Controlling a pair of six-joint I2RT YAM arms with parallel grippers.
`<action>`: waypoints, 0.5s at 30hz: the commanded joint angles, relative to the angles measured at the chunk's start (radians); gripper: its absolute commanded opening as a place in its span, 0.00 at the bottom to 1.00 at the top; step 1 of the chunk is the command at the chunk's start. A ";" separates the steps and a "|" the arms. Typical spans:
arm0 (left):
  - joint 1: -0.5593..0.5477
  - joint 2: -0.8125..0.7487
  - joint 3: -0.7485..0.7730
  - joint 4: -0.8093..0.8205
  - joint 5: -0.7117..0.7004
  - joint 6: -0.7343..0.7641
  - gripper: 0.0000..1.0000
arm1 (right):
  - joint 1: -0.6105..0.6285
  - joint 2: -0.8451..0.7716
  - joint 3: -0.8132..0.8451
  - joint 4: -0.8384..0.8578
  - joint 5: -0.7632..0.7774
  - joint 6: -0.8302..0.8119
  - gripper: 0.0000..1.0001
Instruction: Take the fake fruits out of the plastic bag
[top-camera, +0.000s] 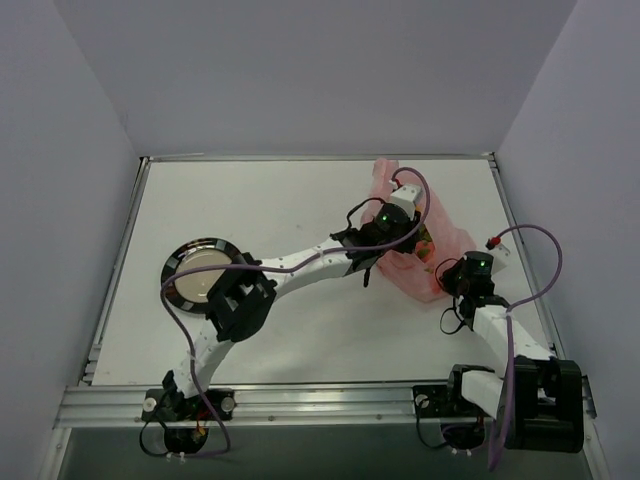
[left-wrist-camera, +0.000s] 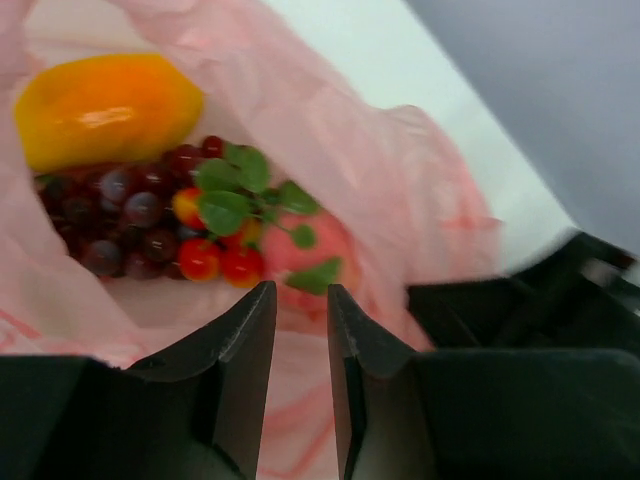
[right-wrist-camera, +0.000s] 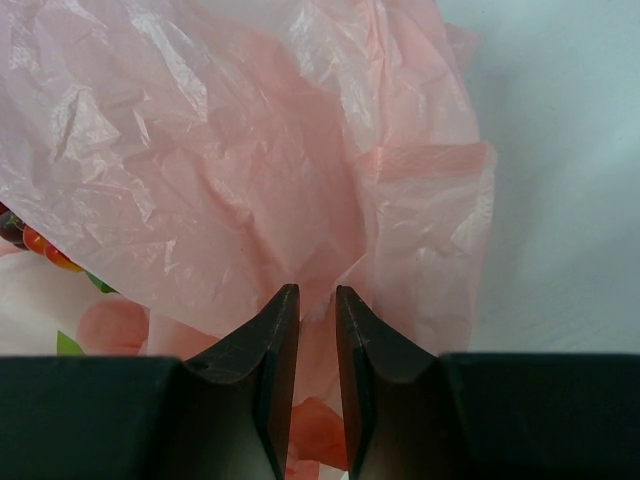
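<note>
Pink plastic bag (right-wrist-camera: 250, 150) sits pinched in your right claw (right-wrist-camera: 316, 300); left claw (left-wrist-camera: 300, 300) nearly closed, grip unclear. Pull hard and the film may tear, spilling the fake fruits (left-wrist-camera: 190, 215).

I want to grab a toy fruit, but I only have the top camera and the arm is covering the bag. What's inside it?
Observer: The left wrist camera looks straight into the open plastic bag. A yellow-orange fruit lies at the far side.
Operator: Is that the only one?
Observer: No. A bunch of dark purple grapes sits right below it in that view, next to a leafy sprig of small red berries.
Operator: What's the other arm doing?
Observer: The right wrist camera shows the right end effector nearly closed, with pink bag film bunched between its fingers.
</note>
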 joint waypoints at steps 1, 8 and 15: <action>0.034 0.051 0.127 -0.040 -0.146 -0.006 0.27 | 0.009 -0.004 -0.007 0.035 -0.005 0.008 0.18; 0.060 0.158 0.155 -0.042 -0.145 -0.005 0.43 | 0.017 -0.003 -0.010 0.049 -0.008 0.003 0.18; 0.063 0.126 0.066 0.056 -0.004 -0.002 0.64 | 0.046 -0.004 -0.009 0.054 0.016 0.000 0.18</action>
